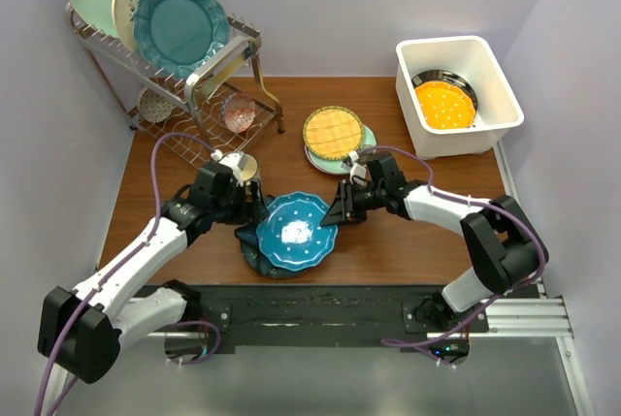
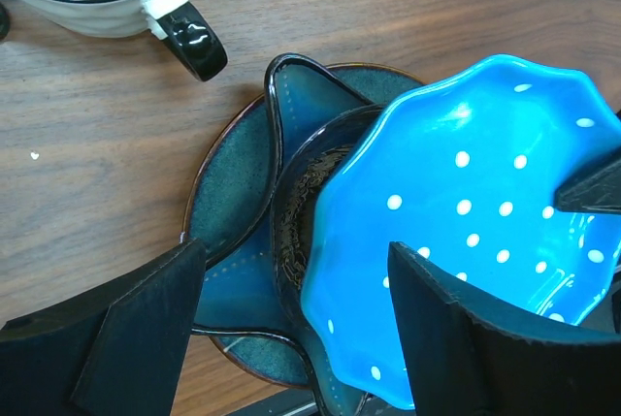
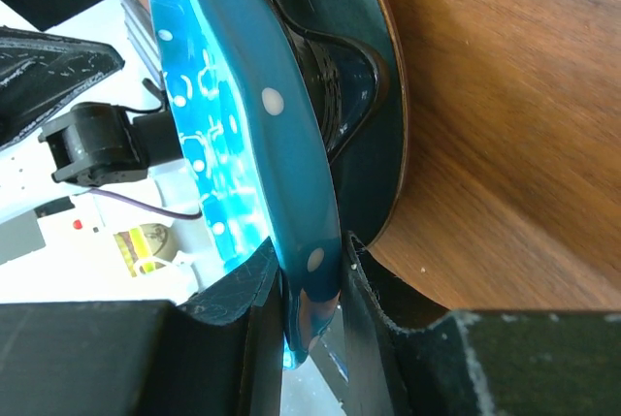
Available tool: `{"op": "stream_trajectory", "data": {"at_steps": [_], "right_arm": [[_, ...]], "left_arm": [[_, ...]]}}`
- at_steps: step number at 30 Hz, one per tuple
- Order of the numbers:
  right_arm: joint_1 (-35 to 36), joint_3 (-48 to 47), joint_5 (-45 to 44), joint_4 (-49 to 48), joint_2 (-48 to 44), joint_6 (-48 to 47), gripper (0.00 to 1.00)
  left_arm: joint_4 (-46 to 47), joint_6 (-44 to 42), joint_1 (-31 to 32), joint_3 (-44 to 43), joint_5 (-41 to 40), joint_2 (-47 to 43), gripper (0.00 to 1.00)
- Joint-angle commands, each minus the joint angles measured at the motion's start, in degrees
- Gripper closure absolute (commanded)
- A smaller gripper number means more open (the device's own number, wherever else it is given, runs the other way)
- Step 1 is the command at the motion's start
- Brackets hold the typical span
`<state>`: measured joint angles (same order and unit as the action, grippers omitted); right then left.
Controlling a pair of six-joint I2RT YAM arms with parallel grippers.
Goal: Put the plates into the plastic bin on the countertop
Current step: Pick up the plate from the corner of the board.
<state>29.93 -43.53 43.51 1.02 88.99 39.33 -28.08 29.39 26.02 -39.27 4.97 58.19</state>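
Note:
A blue dotted plate (image 1: 296, 232) is tilted above a stack of dark teal plates (image 1: 254, 246) near the front of the countertop (image 1: 408, 241). My right gripper (image 1: 340, 210) is shut on its right rim; in the right wrist view both fingers (image 3: 364, 338) pinch the plate's edge (image 3: 262, 135). My left gripper (image 1: 250, 210) stands open at the plate's left side. In the left wrist view the plate's rim (image 2: 475, 203) lies between the spread fingers (image 2: 146, 329), over the teal plates (image 2: 233, 193). The plastic bin (image 1: 490, 125) at the back right holds an orange plate (image 1: 445, 106).
A yellow lattice plate (image 1: 333, 131) lies on a pale green one (image 1: 369, 140) at the table's middle back. A cream cup (image 1: 238, 166) stands just behind my left gripper. A wire rack (image 1: 184, 77) with upright plates fills the back left corner.

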Motion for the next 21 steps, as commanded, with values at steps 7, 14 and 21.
{"op": "stream_trajectory", "data": {"at_steps": [7,14,21], "right_arm": [[0.13,-5.51,5.01,0.04,-5.23,-0.14,0.97],[-0.05,-6.57,6.77,-2.51,-4.7,1.89,0.98],[-0.4,-8.94,5.19,-1.63,-4.0,2.15,0.99]], "left_arm": [[0.13,-0.82,0.26,-3.71,-3.65,-3.7,0.19],[-0.31,-1.61,0.17,-4.68,-7.6,-5.02,0.19],[-0.66,-2.23,-0.36,-5.03,-12.61,-8.53,0.16]]}}
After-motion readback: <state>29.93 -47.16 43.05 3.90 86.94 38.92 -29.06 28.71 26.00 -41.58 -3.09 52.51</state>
